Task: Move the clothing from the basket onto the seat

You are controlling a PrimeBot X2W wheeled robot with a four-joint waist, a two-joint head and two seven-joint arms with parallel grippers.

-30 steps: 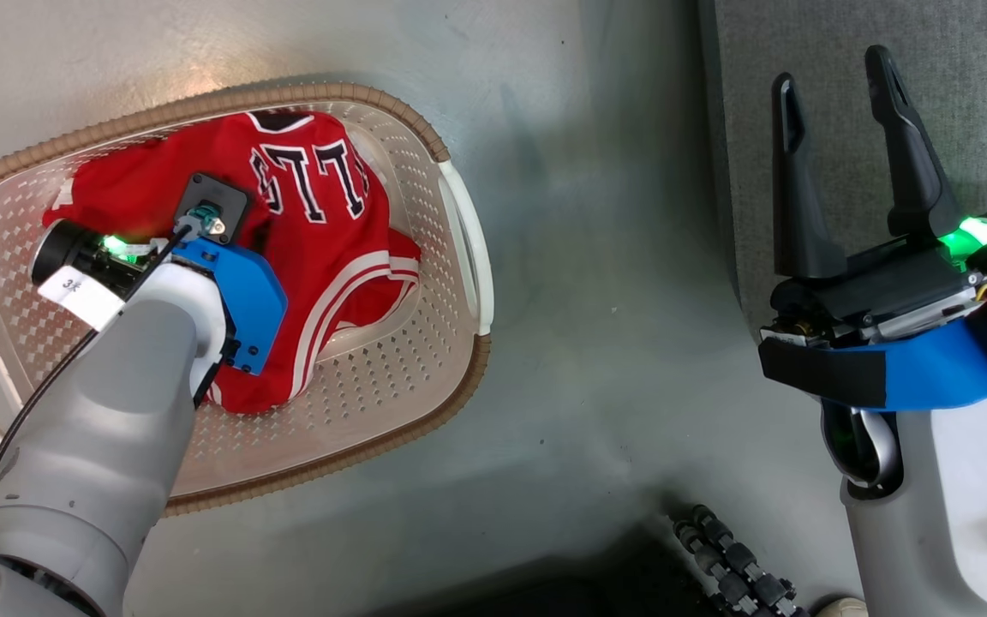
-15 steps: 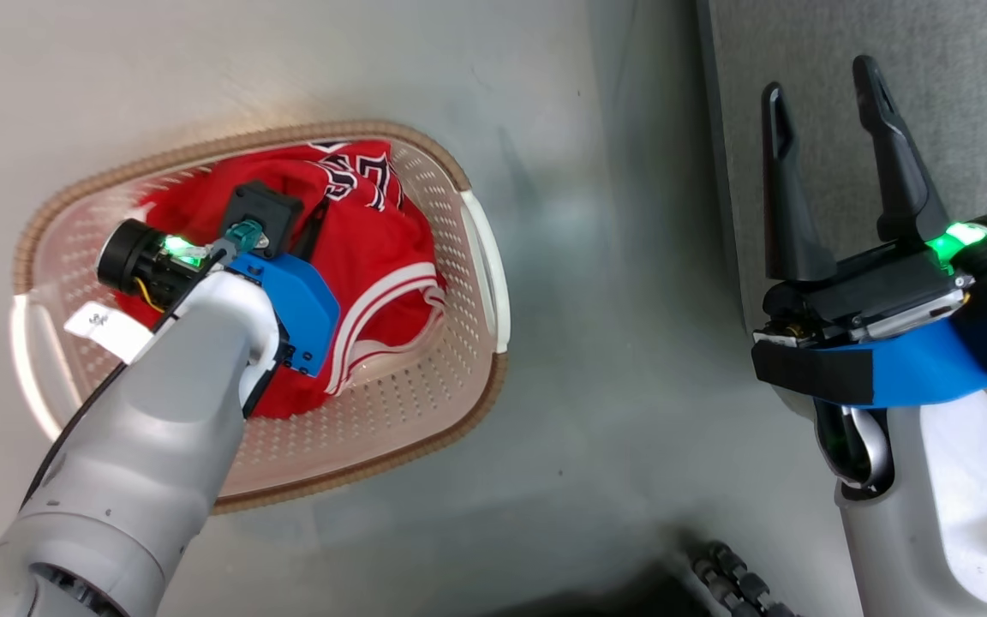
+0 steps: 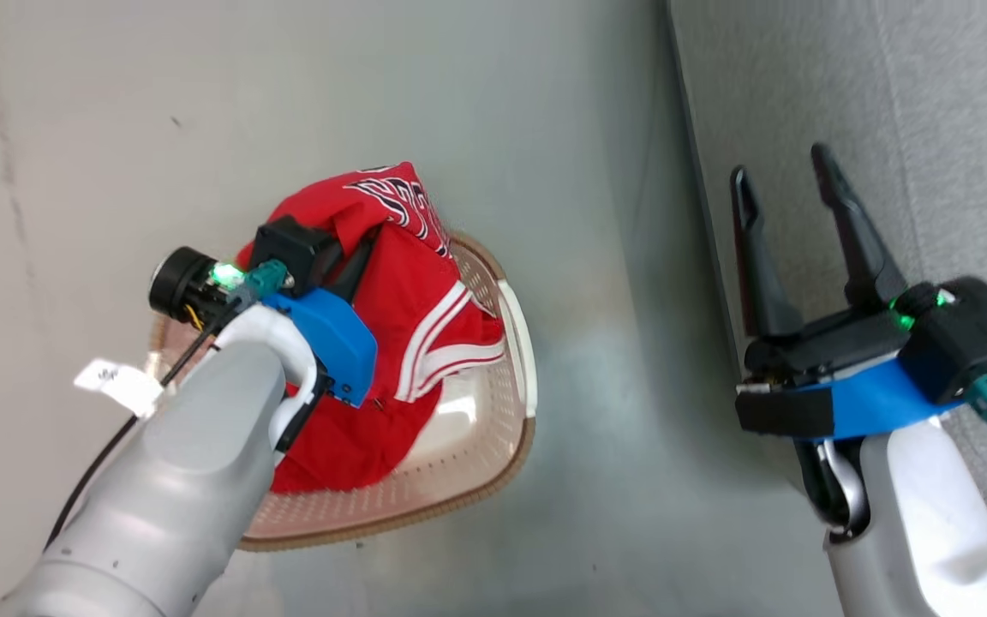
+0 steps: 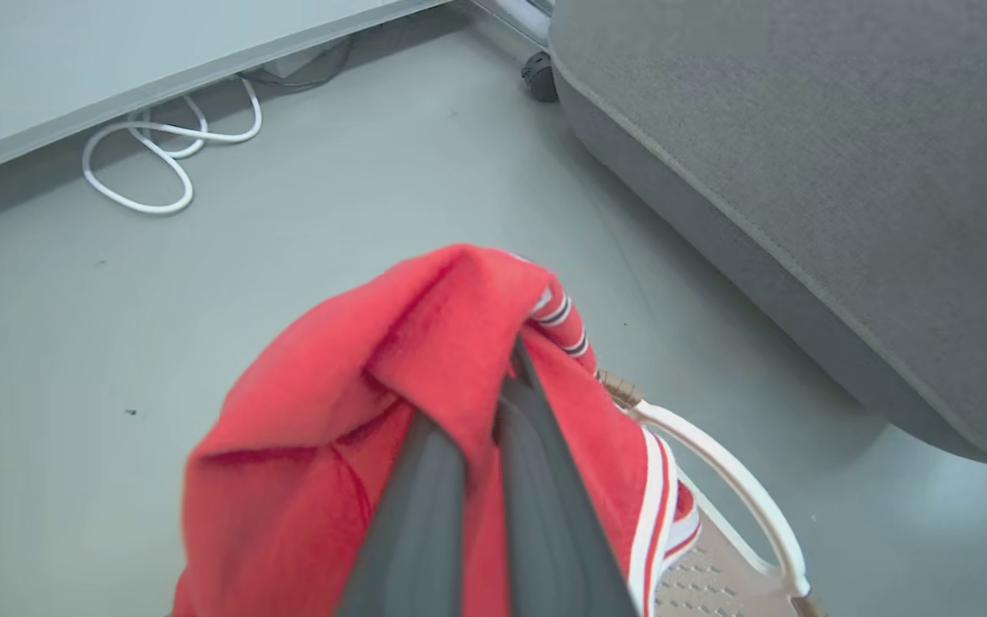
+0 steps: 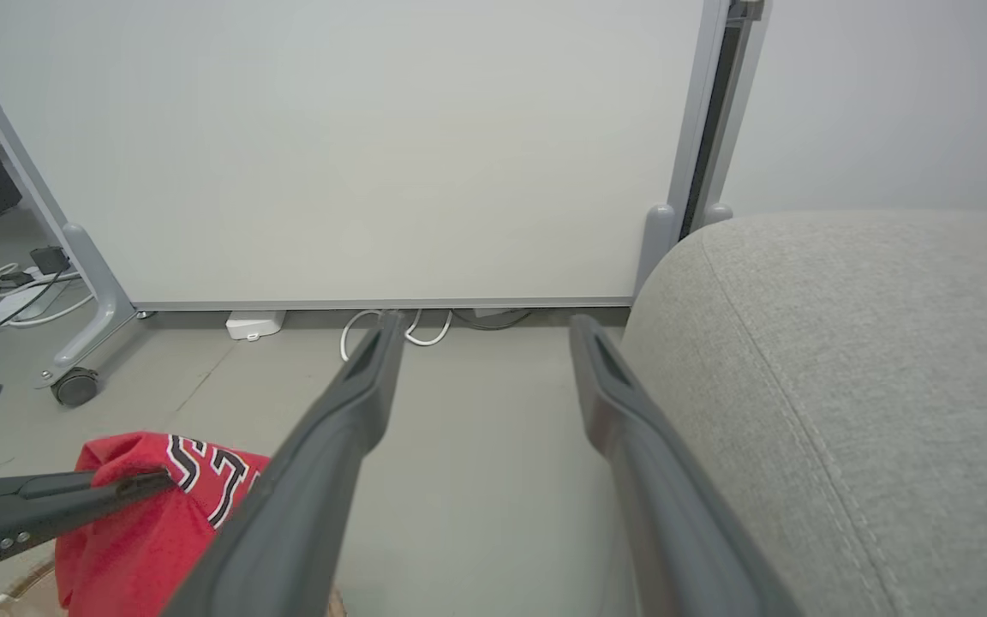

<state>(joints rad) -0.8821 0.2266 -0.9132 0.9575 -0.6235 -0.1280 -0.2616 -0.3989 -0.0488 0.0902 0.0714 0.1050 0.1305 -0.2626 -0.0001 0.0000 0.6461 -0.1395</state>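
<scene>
Head view gives us the seat (image 3: 888, 103) as the biggest thing, a light-grey upholstered mass down the right side, and as far as we see nothing red lies on it. Next comes the grey floor (image 3: 288, 103), a bare strip of it parting the seat from the basket (image 3: 517, 343), which stands to the left, well apart from the seat. Over the basket we find the clothing (image 3: 408, 291): a red garment with white stripe trim and black-and-white lettering, bunched above its rim, its lower folds hanging into the basket. We cannot tell whether another garment lies beneath, since red cloth and the left arm (image 3: 185, 446) cover much of the basket's inside. Our left gripper (image 4: 502, 386) is clenched on a fold of that fabric; in the left wrist view its two dark fingers (image 4: 545, 514) press together with cloth pinched at the tips. Our right gripper (image 3: 782, 167) hangs near the seat's edge, fingers spread wide, nothing between them.

We judge the task barely begun: the grasp is made and the garment is partly out of the basket, but nothing lies on the seat. What is left, in our reading, is to bring the cloth clear of the rim, carry it over the floor, let it go on the seat, and then check the basket for more.
</scene>
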